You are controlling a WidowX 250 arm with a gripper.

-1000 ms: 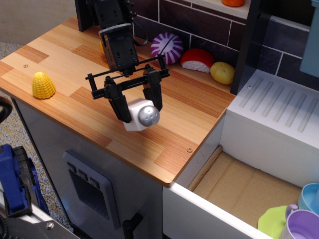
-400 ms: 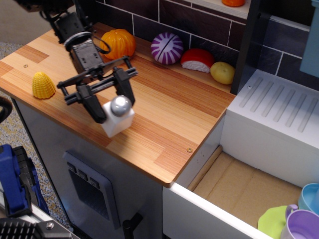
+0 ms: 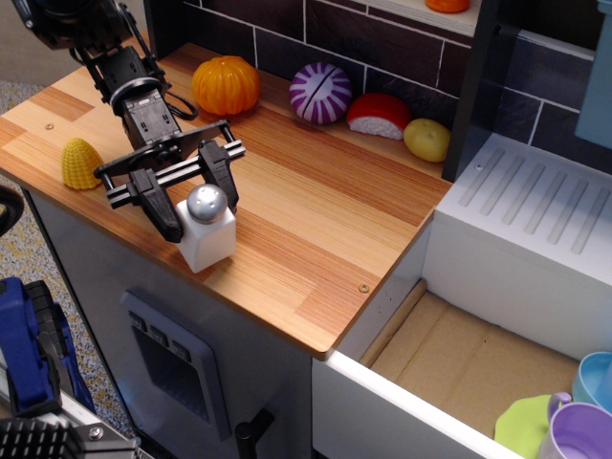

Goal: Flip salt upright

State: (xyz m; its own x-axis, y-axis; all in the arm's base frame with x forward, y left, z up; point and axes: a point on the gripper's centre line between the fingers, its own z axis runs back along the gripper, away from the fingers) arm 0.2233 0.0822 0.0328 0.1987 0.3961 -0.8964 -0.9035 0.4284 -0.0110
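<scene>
Black two-fingered robot hand [image 3: 198, 208] clenched around the small white block-shaped salt shaker with a round silver-grey dome cap [image 3: 207, 230], one finger on each side of its upper body just under the cap. Shaker standing cap-up between the fingertips, out in front of the slanted hand, near the front edge of the wood-grain tabletop [image 3: 325, 220]; base apparently on or just above the surface, contact not clear from this angle. Slight tilt possible, hard to judge.

Step in hand, by judgement: setting down and letting go. Best done by confirming the flat base sits fully on the tabletop first, then opening both fingers evenly so neither one drags the body sideways. Straight upward retreat advisable, since the cap sits between the fingers and a sideways exit could clip it. Little margin toward the near edge, so no push in that direction.

Yellow ridged toy corn [image 3: 82, 163] off to one side of the hand near the tabletop corner; orange toy pumpkin [image 3: 226, 84] beyond the hand toward the dark tiled wall. Both well apart from the shaker, no obstacle to release.
</scene>
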